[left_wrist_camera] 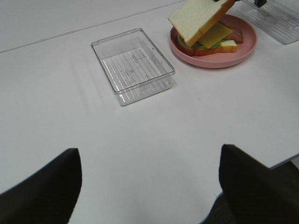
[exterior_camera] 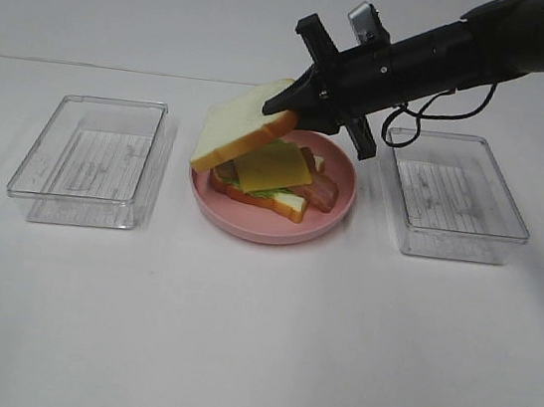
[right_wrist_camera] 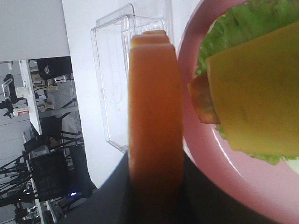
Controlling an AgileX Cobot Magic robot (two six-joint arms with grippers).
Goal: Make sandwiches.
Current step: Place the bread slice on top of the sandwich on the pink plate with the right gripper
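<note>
white toy bread slice with orange-brown crust (exterior_camera: 238, 122) | square yellow cheese slice (exterior_camera: 272, 166) | ruffled green lettuce leaf (right_wrist_camera: 243, 23) | brown-pink bacon strip (exterior_camera: 316, 191) | round pink plate (exterior_camera: 337, 207) | clear plastic trays with ribbed-line floors (exterior_camera: 87, 159) (exterior_camera: 454, 192) | black gripper (exterior_camera: 287, 103) | plain white tabletop (exterior_camera: 254, 342)

Exterior high cam looked down from the front onto the pink plate (exterior_camera: 337, 204), plate mid-frame. Left wrist cam sat far back, plate (left_wrist_camera: 243, 49) in its far corner. Right wrist cam was right up against the plate (right_wrist_camera: 201, 154); all three shared it.

Tilted bread slice (left_wrist_camera: 198, 19) over sandwich (left_wrist_camera: 212, 41)
</note>
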